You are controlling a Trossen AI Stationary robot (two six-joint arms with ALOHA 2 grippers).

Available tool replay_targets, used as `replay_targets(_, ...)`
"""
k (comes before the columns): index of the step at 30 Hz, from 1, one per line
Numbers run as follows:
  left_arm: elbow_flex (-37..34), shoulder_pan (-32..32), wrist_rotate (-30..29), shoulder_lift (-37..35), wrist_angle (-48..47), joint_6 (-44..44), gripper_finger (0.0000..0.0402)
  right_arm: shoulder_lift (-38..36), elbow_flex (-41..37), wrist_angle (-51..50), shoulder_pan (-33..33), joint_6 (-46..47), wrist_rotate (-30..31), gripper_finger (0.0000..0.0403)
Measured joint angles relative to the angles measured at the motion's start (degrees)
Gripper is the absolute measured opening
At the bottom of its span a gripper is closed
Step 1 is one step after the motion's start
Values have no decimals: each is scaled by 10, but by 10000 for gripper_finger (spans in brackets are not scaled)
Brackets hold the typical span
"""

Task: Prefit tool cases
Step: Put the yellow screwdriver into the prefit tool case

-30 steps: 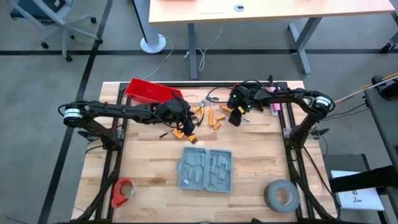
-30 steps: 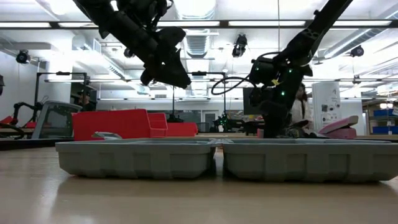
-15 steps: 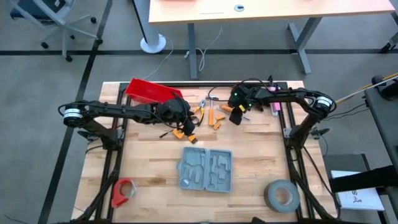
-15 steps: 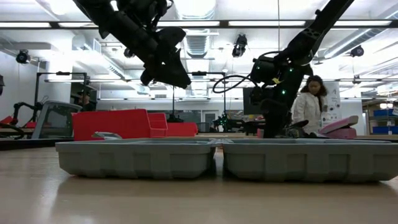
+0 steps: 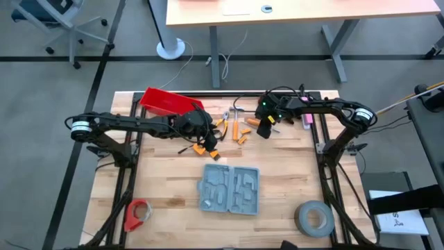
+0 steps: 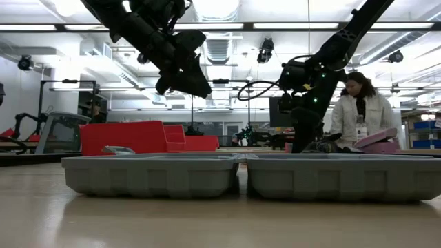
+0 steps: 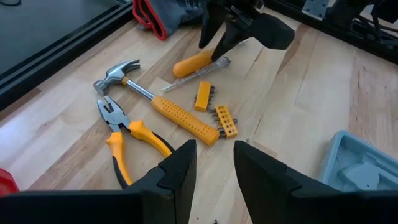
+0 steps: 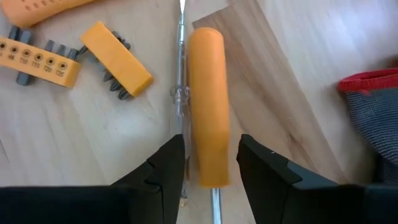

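High view shows one grey-blue tool case (image 5: pixel 229 188) lying open and flat on the wooden table (image 5: pixel 166 187), nearer the front edge than both arms, with its two moulded halves side by side. Behind it lie the loose orange-handled tools: one hammer (image 7: pixel 149 96), one pair of pliers (image 7: pixel 127 134), two bit holders (image 7: pixel 225 121) and one screwdriver (image 8: pixel 208 106). One red bin (image 5: pixel 164 101) sits at the back left, one grey tape roll (image 5: pixel 313 218) at the front right, and one red tape roll (image 5: pixel 137 214) at the front left.

The right gripper (image 8: pixel 208 165) is down over the screwdriver, its fingers parted on either side of the orange handle, seemingly just clear of it. The left gripper (image 7: pixel 211 171) hangs above the pliers and hammer, fingers slightly apart, holding nothing. One person (image 6: pixel 362 110) in a white coat stands beyond the table.
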Motion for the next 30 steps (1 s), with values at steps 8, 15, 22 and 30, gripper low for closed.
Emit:
replay_targets(8,0,0,0,0,0,0,114,7,0,17,-3,-27,15,110)
replay_targets(15,0,0,0,0,0,0,114,63,4,29,-3,-26,5,101)
replay_targets(22,0,0,0,0,-1,-1,114,65,3,28,-1,-24,1,80)
replay_targets(30,0,0,0,0,0,-3,114,58,2,19,-2,-23,-6,55)
